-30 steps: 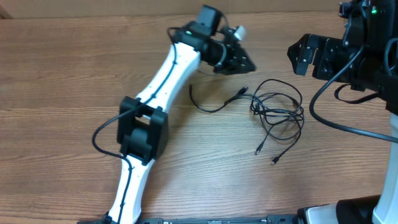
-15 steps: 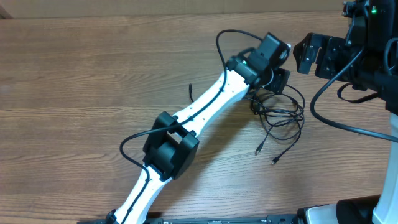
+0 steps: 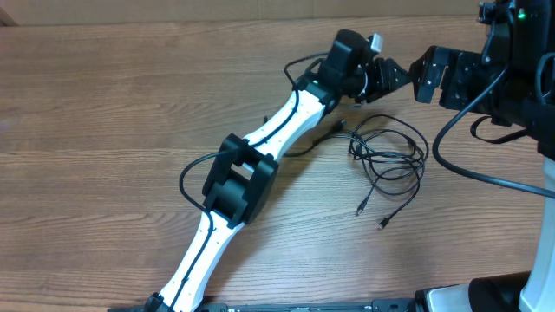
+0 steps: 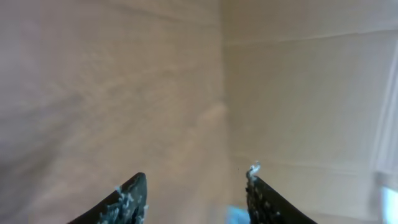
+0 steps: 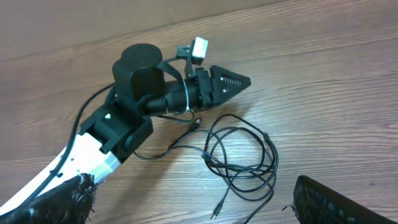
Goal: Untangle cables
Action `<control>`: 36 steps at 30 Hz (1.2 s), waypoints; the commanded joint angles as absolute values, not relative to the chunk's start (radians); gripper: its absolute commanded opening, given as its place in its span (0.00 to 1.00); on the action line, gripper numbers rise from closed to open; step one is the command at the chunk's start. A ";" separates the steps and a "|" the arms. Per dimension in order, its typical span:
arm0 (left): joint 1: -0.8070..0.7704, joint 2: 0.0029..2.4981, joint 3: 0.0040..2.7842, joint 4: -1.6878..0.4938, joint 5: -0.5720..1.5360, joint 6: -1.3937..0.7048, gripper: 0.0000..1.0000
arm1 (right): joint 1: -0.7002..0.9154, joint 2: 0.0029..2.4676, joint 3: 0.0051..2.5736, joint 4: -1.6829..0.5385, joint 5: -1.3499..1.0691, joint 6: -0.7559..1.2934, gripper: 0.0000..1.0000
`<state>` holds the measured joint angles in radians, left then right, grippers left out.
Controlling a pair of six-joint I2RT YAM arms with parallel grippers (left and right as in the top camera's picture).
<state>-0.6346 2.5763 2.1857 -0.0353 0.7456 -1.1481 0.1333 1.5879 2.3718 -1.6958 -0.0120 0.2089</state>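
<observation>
Your cables [image 3: 373, 157] lie as a loose tangle of loops on the bench [image 3: 130, 104], on the robot's side of both tools. Two plug ends [image 3: 359, 210] trail toward the near edge, and one strand [image 3: 336, 130] runs off under the left arm [image 3: 260, 147]. The left tool [image 3: 395, 74] has its fingers apart and empty; it is raised off the bench and points sideways at the right tool [image 5: 193, 190], not down at the loops. The right tool, spread wide and also empty, looks straight at the tangle, so I judge it better placed to drop onto the loops.
</observation>
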 commanded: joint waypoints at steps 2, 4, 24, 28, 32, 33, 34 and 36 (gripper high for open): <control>-0.654 2.630 2.194 -0.020 1.005 -1.457 0.39 | 0.137 1.571 2.381 -1.694 -0.001 0.210 1.00; -0.658 2.631 2.194 -0.022 1.062 -1.464 0.39 | 0.137 1.571 2.381 -1.694 -0.001 0.210 1.00; -0.641 2.631 2.194 -0.453 0.930 -1.182 0.59 | 0.137 1.571 2.220 -1.694 -0.001 0.210 0.93; -0.632 2.631 2.194 -0.452 0.831 -1.182 0.63 | 0.137 1.571 2.210 -1.691 -0.001 0.209 0.93; -0.628 2.631 2.194 -0.413 0.809 -1.182 0.62 | 0.137 1.571 2.210 -1.689 -0.001 0.209 0.94; -0.628 2.631 2.194 -0.401 0.806 -1.182 0.62 | 0.137 1.571 2.210 -1.687 -0.001 0.209 0.94; -0.628 2.631 2.194 -0.395 0.798 -1.182 0.63 | 0.137 1.571 2.210 -1.685 -0.001 0.209 0.94; -0.627 2.631 2.194 -0.392 0.764 -1.181 0.64 | 0.137 1.571 2.210 -1.686 -0.001 0.209 0.94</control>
<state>-0.6258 2.6205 2.1868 -0.3973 0.8249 -1.2072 0.1333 1.5848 2.2108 -1.6928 -0.0105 0.2089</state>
